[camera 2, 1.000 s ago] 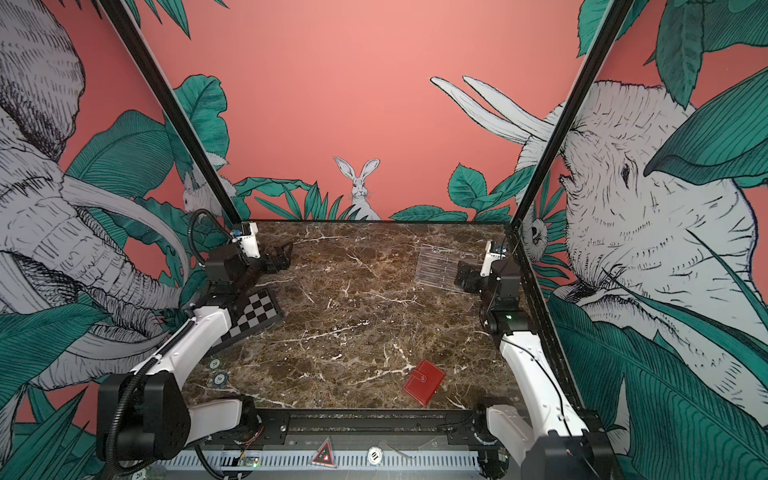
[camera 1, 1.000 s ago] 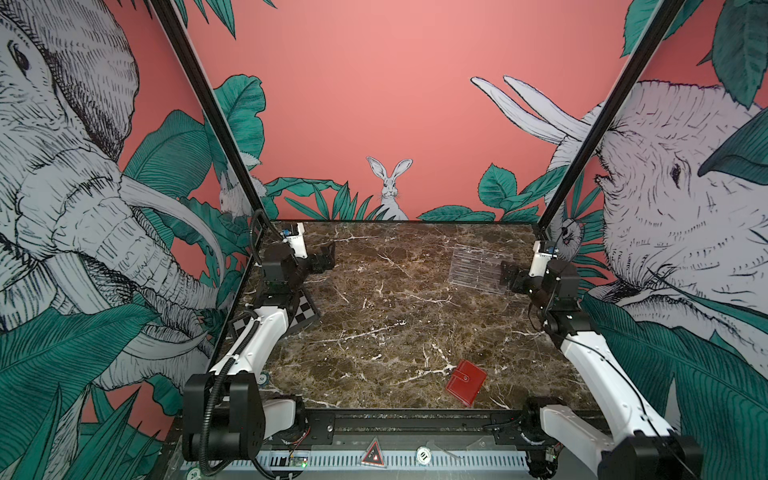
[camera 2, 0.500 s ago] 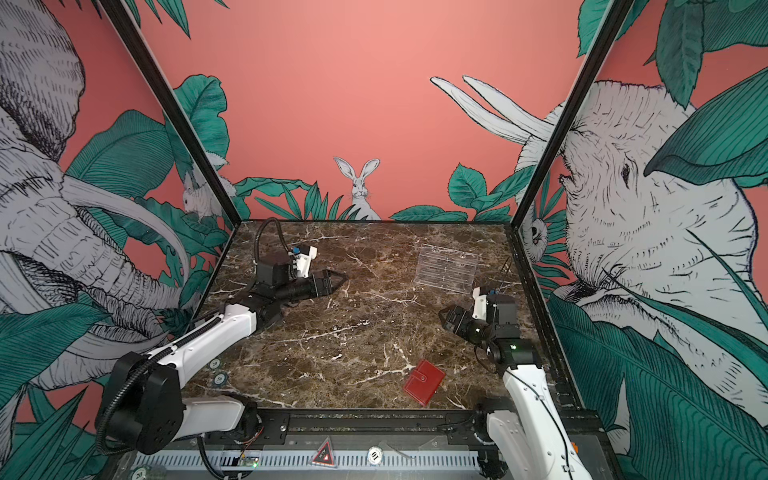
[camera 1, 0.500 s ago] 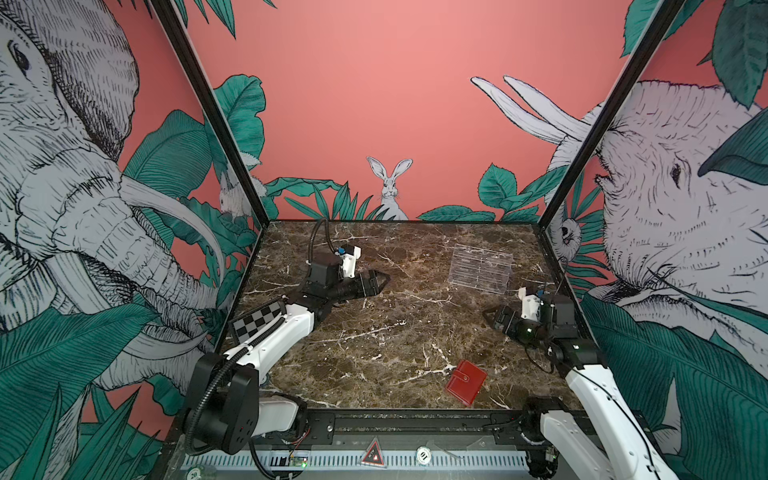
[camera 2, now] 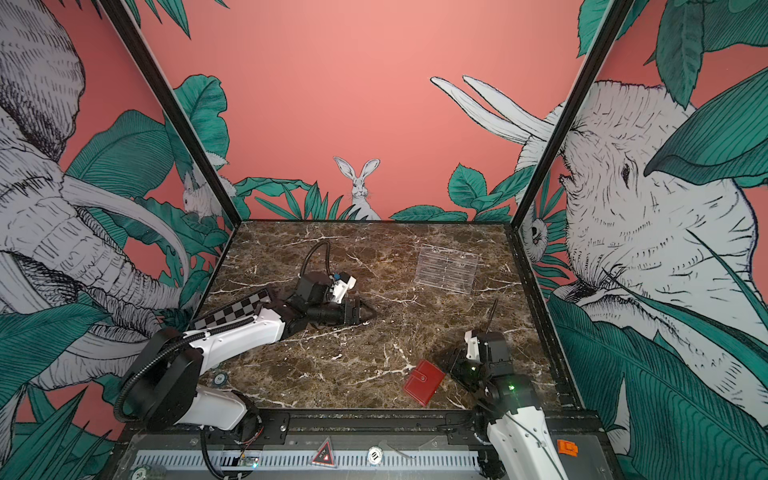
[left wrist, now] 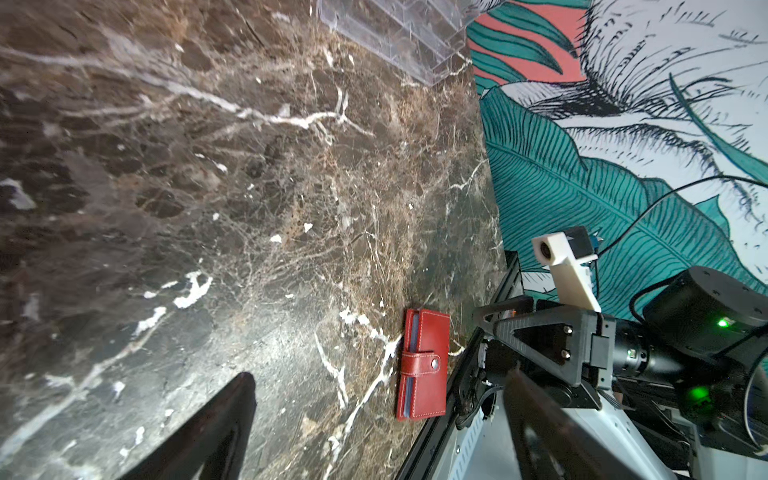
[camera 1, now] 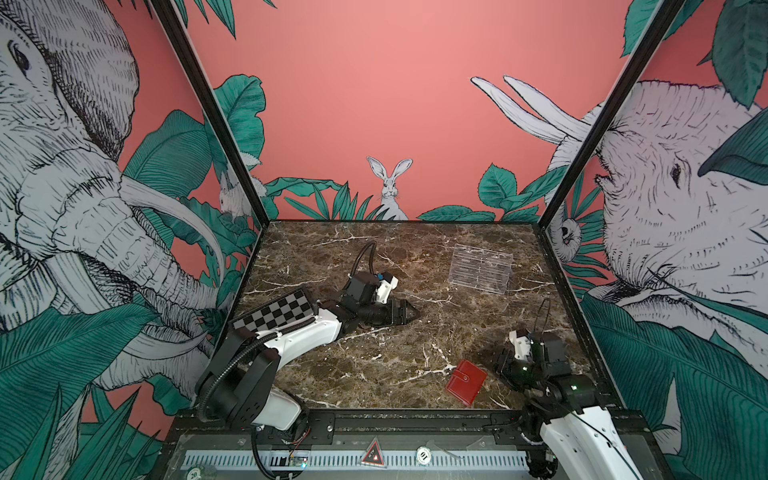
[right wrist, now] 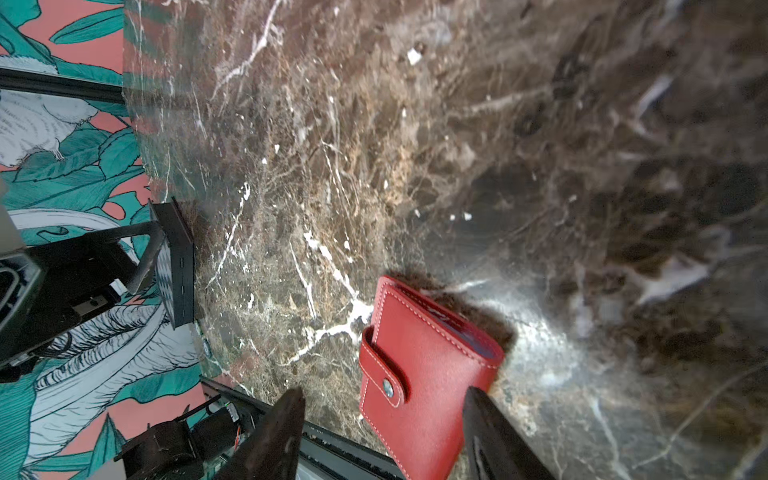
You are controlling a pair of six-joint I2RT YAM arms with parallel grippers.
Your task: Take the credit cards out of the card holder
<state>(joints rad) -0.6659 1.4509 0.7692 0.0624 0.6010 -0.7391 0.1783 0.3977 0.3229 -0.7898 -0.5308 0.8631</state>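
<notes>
The card holder (camera 1: 466, 382) (camera 2: 424, 382) is a small red wallet, snapped closed, lying flat near the table's front right edge. The credit cards (left wrist: 408, 395) are tucked inside it, and only a bluish strip of their edges shows. My right gripper (camera 1: 500, 365) (right wrist: 383, 392) hangs open just to the right of the card holder. In the right wrist view its two dark fingers (right wrist: 286, 415) stand on either side of the wallet's near end without gripping it. My left gripper (camera 1: 411, 313) (left wrist: 378, 382) is open over the table's middle, pointing right, with nothing in it.
A clear acrylic tiered stand (camera 1: 480, 274) sits at the back right. A black-and-white chequered board (camera 1: 274, 313) lies at the left edge, partly under the left arm. A black front rail (camera 1: 415, 415) runs just in front of the wallet.
Both arms left the back corners. The left gripper swung to the table's middle. The right gripper came forward and down beside the card holder, and its jaws narrowed.
</notes>
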